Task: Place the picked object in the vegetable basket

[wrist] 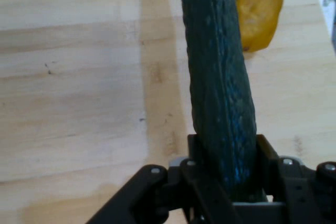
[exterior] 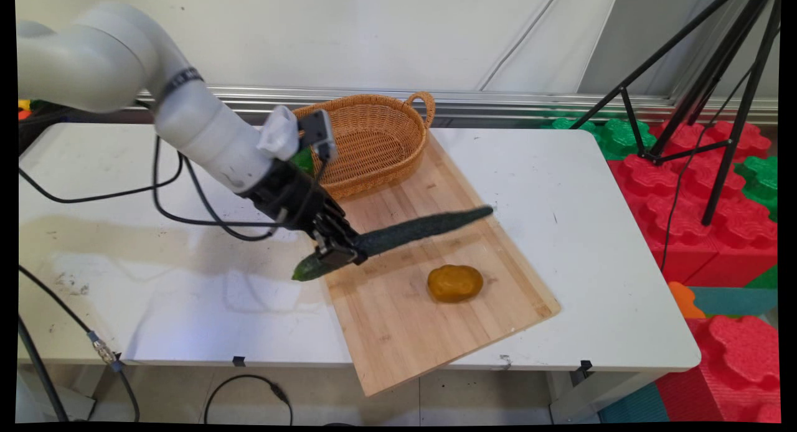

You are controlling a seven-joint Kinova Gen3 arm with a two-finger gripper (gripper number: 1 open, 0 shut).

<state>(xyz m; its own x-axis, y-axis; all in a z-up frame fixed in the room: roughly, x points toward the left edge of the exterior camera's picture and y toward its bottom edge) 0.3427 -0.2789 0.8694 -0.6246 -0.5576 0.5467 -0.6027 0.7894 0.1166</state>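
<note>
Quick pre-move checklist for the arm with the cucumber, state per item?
1. Grip: gripper shut on the cucumber, fingers on both sides in the hand view: ok.
2. Grip position: held near one end, the long part sticks out toward the table's right: not ok for balance.
3. Cucumber off the cutting board: its shadow lies apart from it, so it looks lifted: ok.
4. Yellow potato apart from the cucumber, lying on the board: ok.
5. Wicker basket upright at the board's far end; inside partly hidden by the arm: cannot tell if empty.
6. Cables hang behind the arm, off the board: ok.
</note>
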